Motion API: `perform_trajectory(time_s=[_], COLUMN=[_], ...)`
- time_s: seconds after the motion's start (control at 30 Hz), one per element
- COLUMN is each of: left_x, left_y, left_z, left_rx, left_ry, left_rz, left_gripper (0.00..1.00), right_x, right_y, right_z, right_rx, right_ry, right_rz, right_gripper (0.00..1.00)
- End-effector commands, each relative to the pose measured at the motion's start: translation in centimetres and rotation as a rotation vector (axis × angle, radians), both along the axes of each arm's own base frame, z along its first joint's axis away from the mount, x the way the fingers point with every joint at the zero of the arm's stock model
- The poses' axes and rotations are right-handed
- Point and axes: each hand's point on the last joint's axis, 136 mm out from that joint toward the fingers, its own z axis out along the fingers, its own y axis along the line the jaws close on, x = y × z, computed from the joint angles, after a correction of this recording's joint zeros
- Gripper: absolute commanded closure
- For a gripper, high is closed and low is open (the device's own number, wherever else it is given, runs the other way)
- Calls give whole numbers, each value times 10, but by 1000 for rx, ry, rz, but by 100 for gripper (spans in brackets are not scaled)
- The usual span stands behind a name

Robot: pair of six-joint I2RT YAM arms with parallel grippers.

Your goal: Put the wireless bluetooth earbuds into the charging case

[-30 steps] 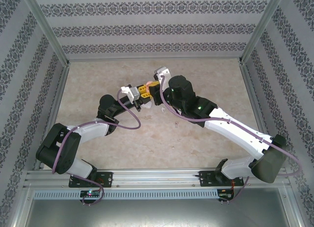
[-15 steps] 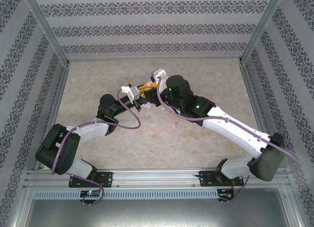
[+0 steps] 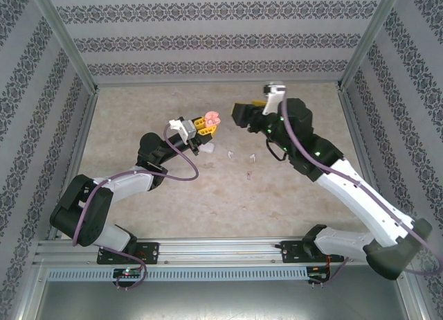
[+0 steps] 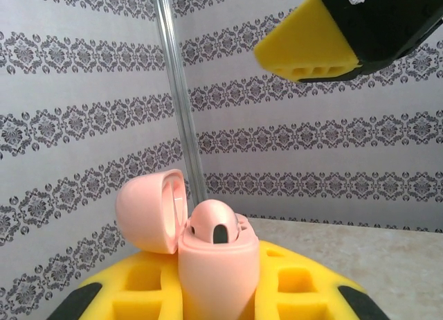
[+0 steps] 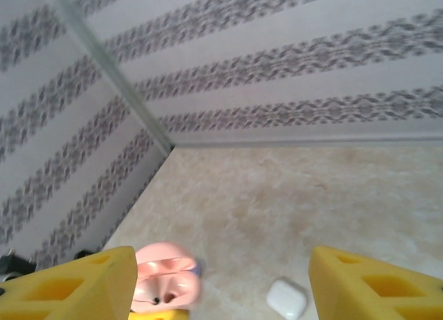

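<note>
Between left fingers (image 4: 111, 299), open pink case (image 4: 218, 264)

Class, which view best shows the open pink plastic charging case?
Left wrist: the pink plastic charging case is close, sharp, lid open. Top external gives a tiny pink spot; right wrist, a blur at the bottom.

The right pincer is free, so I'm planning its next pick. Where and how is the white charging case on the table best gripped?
Probably across the narrower width of the white charging case, at mid-body, coming down from above. It lies low on the table, a rounded pebble shape, so side approaches would likely slip off.
</note>
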Motion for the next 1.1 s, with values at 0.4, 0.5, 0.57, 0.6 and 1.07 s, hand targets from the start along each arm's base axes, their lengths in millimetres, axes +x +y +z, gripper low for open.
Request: perform_trajectory(time_s=[0.4,0.5,0.57,0.6,1.07], left_x=[-23,-29,-32,-33,-40], left_y=[12,14,16,17,20], left_z=[23,23,22,21,22], left_rx=[-75,-79,-76,-73,-66], left_ry=[-20,-13,-12,-13,-34], left_rz=[10,7,12,15,23], left_gripper=[100,100,100,100,100], right_x=[-13,-18,-23,-24,-23], right_y=[-59,-57,-55,-53,-40], right_z=[-241,-273,-293,-301,-348], right_rx=[-244,-315,-367,-390,-533], right_ry=[734,813,867,882,953], right_rz=[-343,-349,-351,-355,-429], right_gripper=[38,39,41,41,53])
